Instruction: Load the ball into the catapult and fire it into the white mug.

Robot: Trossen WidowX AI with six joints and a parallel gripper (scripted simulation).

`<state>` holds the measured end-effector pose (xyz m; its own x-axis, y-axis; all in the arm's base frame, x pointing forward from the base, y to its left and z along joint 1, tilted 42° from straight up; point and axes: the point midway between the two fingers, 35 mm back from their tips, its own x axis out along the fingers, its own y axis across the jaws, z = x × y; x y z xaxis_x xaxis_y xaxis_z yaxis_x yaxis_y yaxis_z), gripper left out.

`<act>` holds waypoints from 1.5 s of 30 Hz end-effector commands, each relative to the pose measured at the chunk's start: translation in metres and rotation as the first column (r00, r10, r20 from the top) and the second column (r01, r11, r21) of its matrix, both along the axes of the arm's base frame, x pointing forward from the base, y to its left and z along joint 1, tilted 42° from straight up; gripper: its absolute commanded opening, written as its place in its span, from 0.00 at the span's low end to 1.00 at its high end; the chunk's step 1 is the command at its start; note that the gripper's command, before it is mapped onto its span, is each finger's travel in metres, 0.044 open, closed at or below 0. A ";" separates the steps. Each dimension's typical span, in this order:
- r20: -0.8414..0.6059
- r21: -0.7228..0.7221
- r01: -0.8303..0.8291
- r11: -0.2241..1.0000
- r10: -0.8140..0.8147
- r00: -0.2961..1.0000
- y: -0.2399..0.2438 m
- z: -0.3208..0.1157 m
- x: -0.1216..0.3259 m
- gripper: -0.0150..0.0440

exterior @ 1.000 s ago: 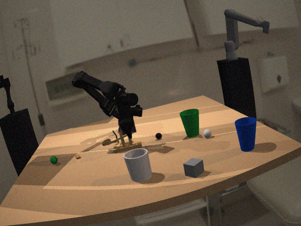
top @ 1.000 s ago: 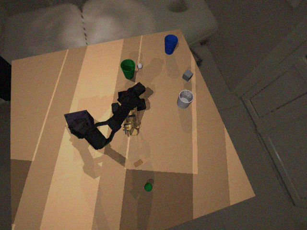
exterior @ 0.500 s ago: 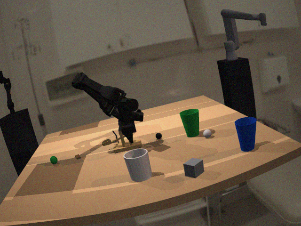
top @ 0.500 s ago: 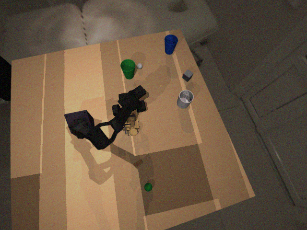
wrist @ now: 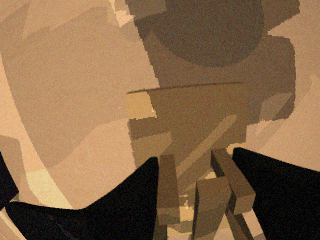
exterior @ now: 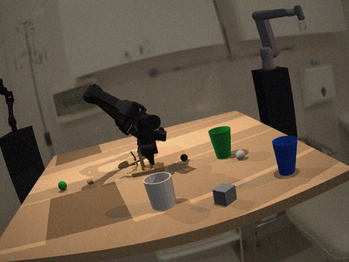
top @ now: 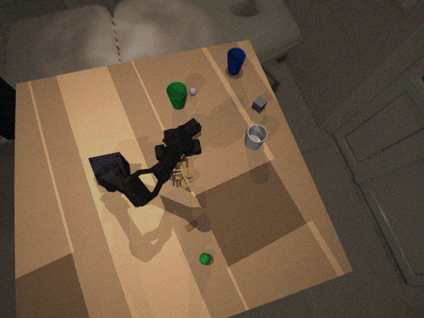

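The wooden catapult (top: 185, 176) (exterior: 148, 170) (wrist: 190, 110) stands near the table's middle, partly hidden by the arm. My gripper (exterior: 152, 162) (wrist: 196, 159) points down at it, partly closed, with its black fingers against both sides of the wooden uprights. The catapult's spoon (exterior: 122, 165) sticks out away from the gripper; whether it holds anything is too small to tell. The white mug (top: 254, 140) (exterior: 160, 194) stands upright near the table edge. A black ball (exterior: 184, 157) lies beside the catapult. A green ball (top: 205, 258) (exterior: 62, 185) and a white ball (top: 193, 91) (exterior: 240, 154) lie farther off.
A green cup (top: 177, 97) (exterior: 221, 143) stands beside the white ball. A blue cup (top: 235, 62) (exterior: 286, 158) stands near a table corner. A grey cube (top: 259, 104) (exterior: 224, 194) lies near the mug. A small brown block (top: 190, 226) (exterior: 90, 182) lies between catapult and green ball.
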<state>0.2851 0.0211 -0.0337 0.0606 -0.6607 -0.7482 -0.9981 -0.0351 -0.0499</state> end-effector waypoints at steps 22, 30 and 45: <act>0.212 0.047 0.239 0.970 -0.244 0.946 0.043 0.030 0.015 0.25; 0.373 0.124 0.419 0.899 -0.434 0.820 0.049 0.025 0.036 0.25; 0.434 0.168 0.488 0.857 -0.508 0.744 0.046 0.023 0.054 0.25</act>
